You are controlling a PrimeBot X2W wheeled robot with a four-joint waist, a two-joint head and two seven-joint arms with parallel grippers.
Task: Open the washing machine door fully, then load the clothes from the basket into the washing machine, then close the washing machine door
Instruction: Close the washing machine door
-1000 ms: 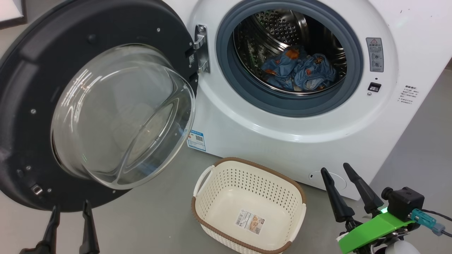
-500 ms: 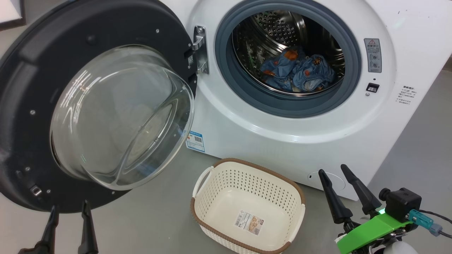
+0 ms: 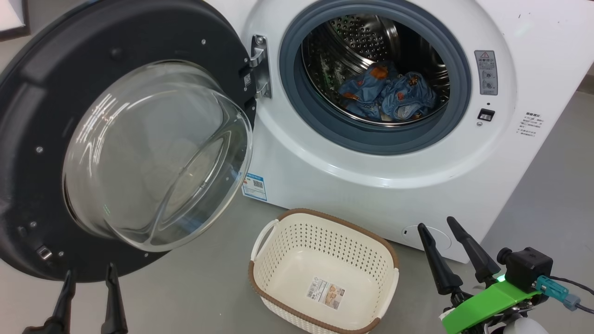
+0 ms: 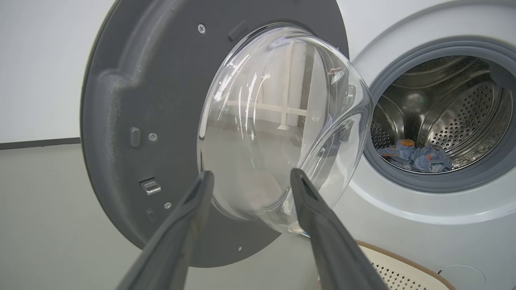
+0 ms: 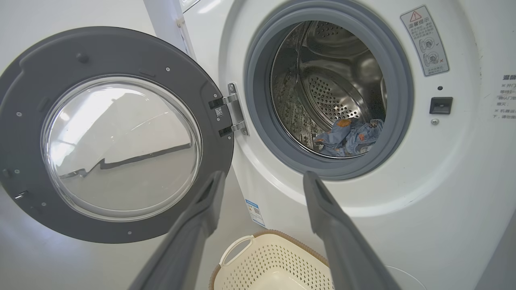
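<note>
Grey floor (image 3: 209, 287): cream perforated plastic basket (image 3: 325, 241) empty; blue printed clothes (image 3: 387, 95) inside white front-loading washing machine (image 3: 352, 171); black-rimmed round glass door (image 3: 158, 153) open. Closing remains. Left gripper (image 3: 90, 269), right gripper (image 3: 436, 222) fingers spread, empty.

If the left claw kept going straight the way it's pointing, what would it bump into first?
Most likely the washing machine door: the open left gripper points at the lower part of its bulging glass centre, and nothing shows between them. How far off the glass is, I cannot tell.
</note>
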